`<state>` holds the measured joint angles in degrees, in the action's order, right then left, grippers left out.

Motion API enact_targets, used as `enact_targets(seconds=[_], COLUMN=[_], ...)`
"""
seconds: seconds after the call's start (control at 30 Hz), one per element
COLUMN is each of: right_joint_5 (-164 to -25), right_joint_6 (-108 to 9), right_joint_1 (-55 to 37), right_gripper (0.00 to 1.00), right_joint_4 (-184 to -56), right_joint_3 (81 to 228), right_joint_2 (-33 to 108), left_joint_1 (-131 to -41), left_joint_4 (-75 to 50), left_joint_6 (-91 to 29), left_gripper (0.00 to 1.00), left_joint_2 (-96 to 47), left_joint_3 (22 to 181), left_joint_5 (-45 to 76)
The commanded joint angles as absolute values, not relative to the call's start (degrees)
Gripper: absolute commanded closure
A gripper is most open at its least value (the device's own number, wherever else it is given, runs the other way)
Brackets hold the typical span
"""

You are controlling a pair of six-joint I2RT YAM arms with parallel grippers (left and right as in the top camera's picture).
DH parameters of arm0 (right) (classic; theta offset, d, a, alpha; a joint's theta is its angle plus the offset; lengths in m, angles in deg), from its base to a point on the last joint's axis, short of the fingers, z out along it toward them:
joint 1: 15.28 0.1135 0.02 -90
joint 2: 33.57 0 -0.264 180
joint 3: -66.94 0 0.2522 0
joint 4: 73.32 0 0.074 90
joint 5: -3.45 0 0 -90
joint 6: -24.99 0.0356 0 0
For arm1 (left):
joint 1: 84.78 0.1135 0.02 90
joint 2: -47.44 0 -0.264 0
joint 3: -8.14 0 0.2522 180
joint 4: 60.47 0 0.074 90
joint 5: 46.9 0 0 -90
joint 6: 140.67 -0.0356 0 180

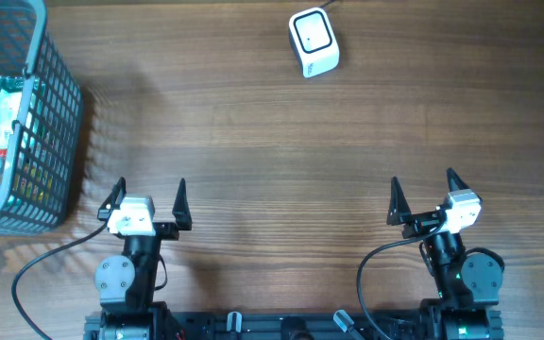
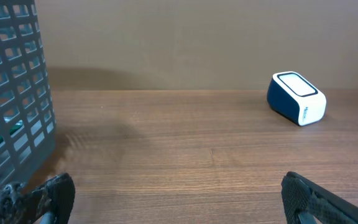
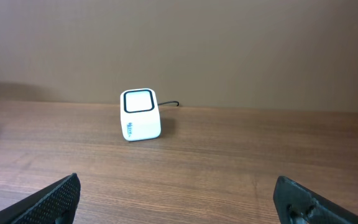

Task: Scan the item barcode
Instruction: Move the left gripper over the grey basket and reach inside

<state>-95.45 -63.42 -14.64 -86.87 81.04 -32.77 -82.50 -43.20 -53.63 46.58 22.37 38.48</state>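
left claw (image 1: 149,194) wide, empty | right claw (image 1: 424,189) wide, empty | I might snag the basket (image 1: 59,123) bars, tipping it

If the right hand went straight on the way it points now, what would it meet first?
Nothing close, as far as the pictures show. The open right hand points across the table; the scanner sits left of that line. Beyond is only the wall, though depth is hard to judge.
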Motion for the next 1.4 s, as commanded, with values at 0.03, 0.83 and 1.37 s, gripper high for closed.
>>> enact_targets(seconds=[0.03, 0.83, 1.37], right_joint_5=[-95.0, -95.0, -95.0], right_joint_6=[-63.51, -63.49, -63.51], right_joint_1=[-14.77, -14.77, -14.77], right_gripper=[0.0, 0.0, 0.0], right_joint_4=[-86.5, -86.5, -86.5], right_joint_3=[81.0, 81.0, 81.0], right_joint_2=[-32.6, -32.6, -32.6], left_joint_1=[-82.8, -82.8, -76.49], left_joint_4=[-48.64, 40.8, 33.74], left_joint_6=[-54.72, -45.26, -33.48], left_gripper=[0.0, 0.0, 0.46], left_joint_2=[46.41, -31.95, -40.02], left_joint_3=[22.44, 142.63, 142.6], left_joint_5=[34.09, 22.24, 39.66])
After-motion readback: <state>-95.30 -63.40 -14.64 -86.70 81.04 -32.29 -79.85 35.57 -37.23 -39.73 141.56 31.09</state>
